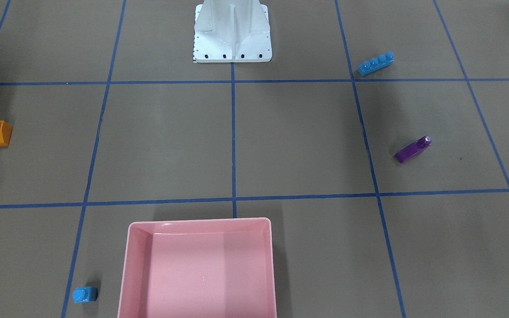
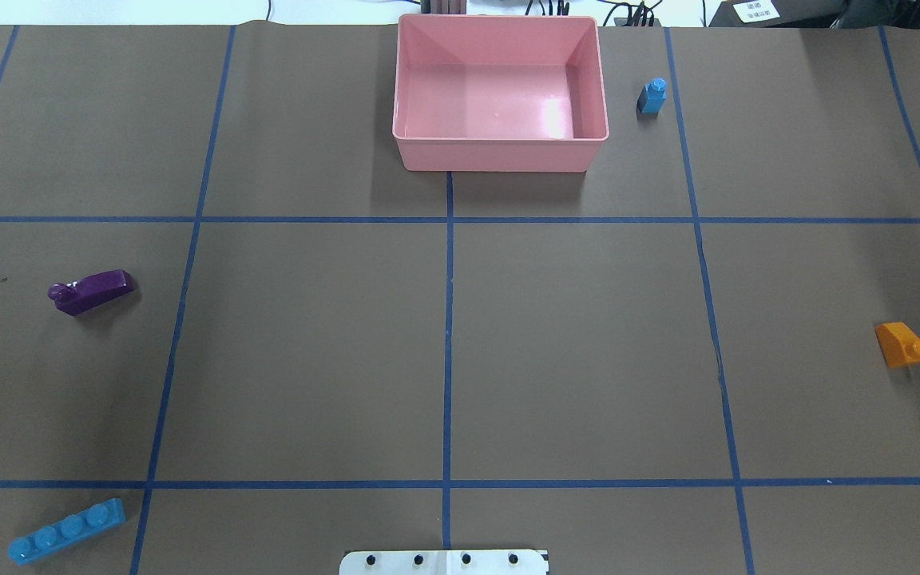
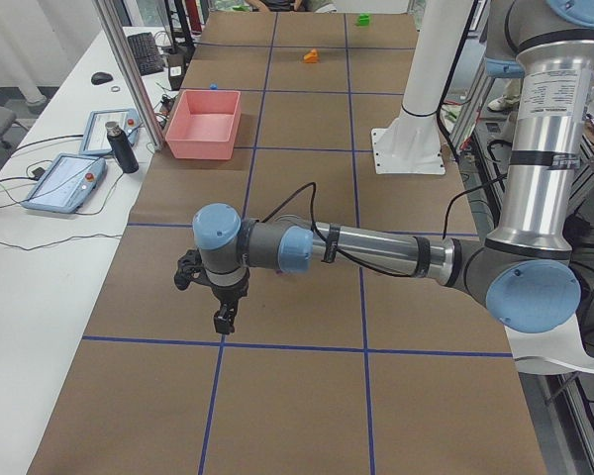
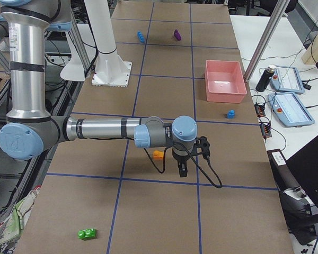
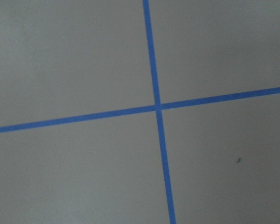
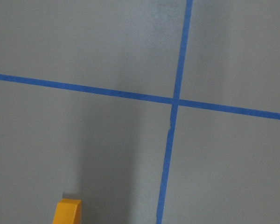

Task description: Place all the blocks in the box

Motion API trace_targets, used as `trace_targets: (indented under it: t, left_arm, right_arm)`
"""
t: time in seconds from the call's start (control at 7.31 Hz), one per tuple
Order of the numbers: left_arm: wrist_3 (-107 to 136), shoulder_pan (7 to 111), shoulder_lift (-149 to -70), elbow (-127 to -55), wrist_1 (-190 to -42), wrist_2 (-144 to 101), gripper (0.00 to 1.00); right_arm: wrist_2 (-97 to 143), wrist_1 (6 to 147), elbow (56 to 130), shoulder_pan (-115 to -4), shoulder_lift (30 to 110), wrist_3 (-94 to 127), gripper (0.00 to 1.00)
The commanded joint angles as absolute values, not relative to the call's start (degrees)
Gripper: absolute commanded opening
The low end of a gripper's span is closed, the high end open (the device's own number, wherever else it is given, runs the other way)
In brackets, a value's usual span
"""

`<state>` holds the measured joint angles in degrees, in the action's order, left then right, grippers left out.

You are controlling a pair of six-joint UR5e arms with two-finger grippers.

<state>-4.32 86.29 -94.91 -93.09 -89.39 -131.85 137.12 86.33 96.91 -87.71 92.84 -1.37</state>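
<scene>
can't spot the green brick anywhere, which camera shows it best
Exterior right: the green brick lies close to the camera, unobstructed. Exterior left shows it only as a tiny green speck far away. The overhead, front-facing and both wrist views miss it.

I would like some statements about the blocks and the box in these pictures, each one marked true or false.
1. The box is empty. True.
2. The orange block lies inside the box. False: it lies on the table, far from the box.
3. The short blue block stands close beside the box. True.
4. The purple block is stacked on the long blue block. False: they lie apart.
5. The green block lies outside the box. True.
</scene>
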Motion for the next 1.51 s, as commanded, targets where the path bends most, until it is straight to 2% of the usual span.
trace_targets:
  t: [0.0,0.68,1.37]
  left_arm:
    - [-2.9,84.8,-96.1,-92.3,-91.5,-132.3,1.00]
    - [-2.7,84.8,-95.7,-93.6,-93.4,-133.9,1.00]
    - [-1.8,84.8,-95.8,-93.8,-93.3,-136.7,1.00]
  right_arm:
    - [138.2,85.5,98.3,-83.9,92.7,1.0,1.00]
    - [133.6,70.1,97.9,-66.0,93.7,24.6,1.00]
    - [133.5,70.6,96.8,-62.6,98.6,23.9,1.00]
